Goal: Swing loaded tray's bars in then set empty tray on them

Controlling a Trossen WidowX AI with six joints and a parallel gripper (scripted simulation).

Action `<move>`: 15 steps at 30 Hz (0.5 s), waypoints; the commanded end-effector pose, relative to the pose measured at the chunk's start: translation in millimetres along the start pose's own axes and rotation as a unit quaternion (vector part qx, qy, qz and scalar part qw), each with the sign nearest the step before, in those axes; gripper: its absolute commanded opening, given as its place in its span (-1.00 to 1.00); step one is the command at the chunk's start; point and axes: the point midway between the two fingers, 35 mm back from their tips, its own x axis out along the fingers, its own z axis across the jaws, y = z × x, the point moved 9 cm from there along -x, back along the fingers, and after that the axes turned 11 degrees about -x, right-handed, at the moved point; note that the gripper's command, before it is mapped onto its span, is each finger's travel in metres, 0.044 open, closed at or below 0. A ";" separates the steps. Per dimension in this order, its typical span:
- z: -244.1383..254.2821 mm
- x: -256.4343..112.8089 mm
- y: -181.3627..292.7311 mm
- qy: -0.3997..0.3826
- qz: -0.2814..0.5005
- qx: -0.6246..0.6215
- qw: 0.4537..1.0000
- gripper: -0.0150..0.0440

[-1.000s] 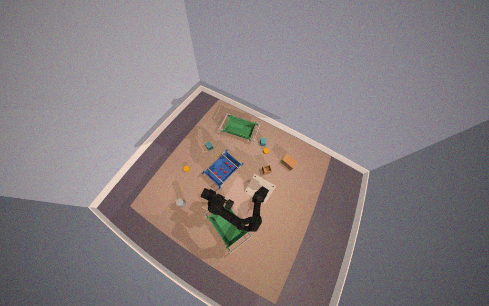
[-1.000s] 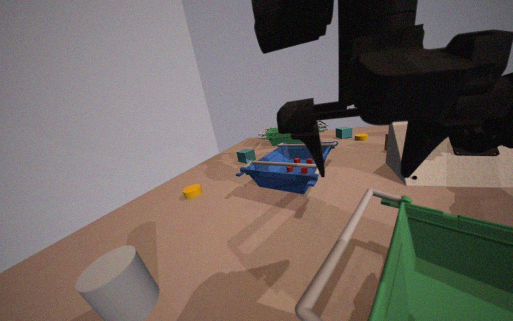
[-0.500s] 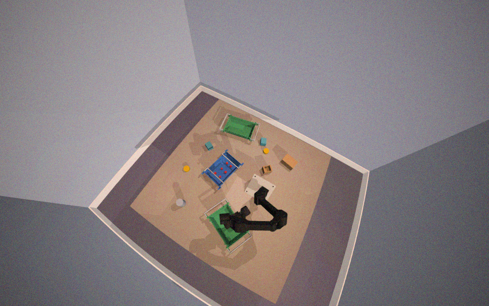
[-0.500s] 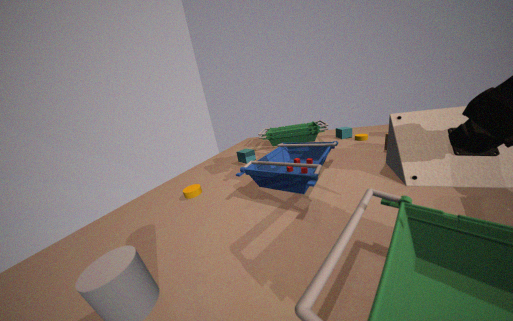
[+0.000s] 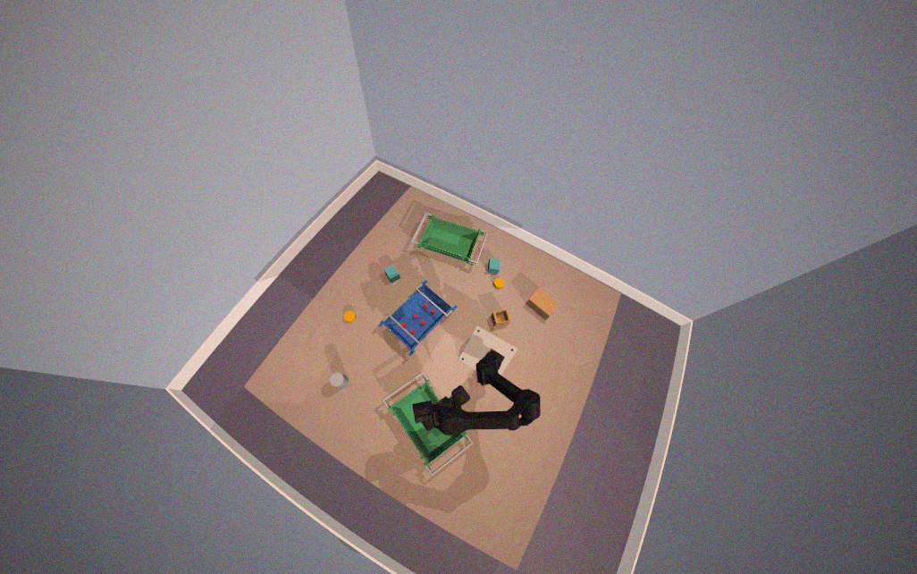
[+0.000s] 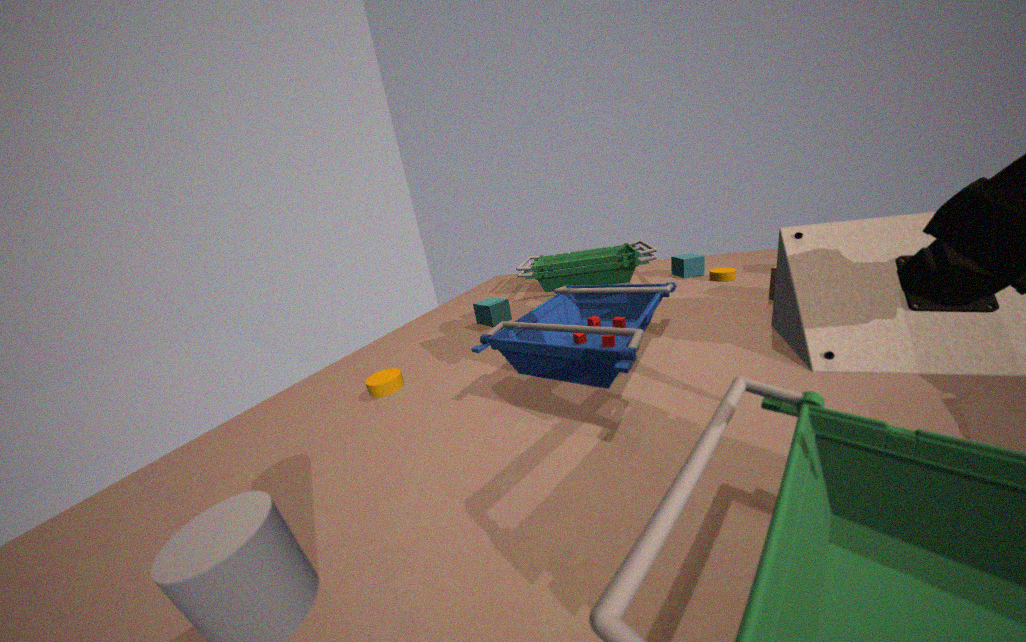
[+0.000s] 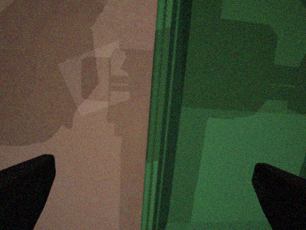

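The blue tray (image 5: 405, 315) (image 6: 559, 364) stands upright with several red blocks (image 5: 423, 323) (image 6: 608, 340) inside. Its near bar (image 5: 404, 329) (image 6: 563, 328) and far bar (image 6: 614, 289) both lie across its top. A green tray (image 5: 433, 448) (image 6: 907, 582) (image 7: 230, 169) stands upright near the arm, empty where visible, its bars out over its ends. My gripper (image 7: 157, 169) is open and empty above this tray's long side wall, one finger on either side of the rim in the wrist view. The arm hides part of the tray from above; the gripper is out of the exterior view.
Another green tray (image 5: 450, 236) (image 6: 586, 266), apparently nested in one more, stands beyond the blue tray. A grey cylinder (image 5: 336, 379) (image 6: 234, 575), teal cubes (image 5: 391, 273) (image 6: 687, 265), yellow discs (image 5: 349, 316) (image 6: 384, 383), an orange block (image 5: 542, 302) and a small open box (image 5: 500, 317) stand around.
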 end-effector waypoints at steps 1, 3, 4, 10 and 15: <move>0.8 10.2 2.1 -0.005 0.001 0.001 1.000 1.00; 0.7 14.8 2.7 -0.006 0.001 0.000 1.000 1.00; 0.7 17.1 3.0 -0.006 0.001 0.000 1.000 1.00; 0.5 31.0 3.7 -0.007 0.001 0.000 1.000 1.00; 0.4 42.6 3.2 -0.006 0.001 0.000 1.000 1.00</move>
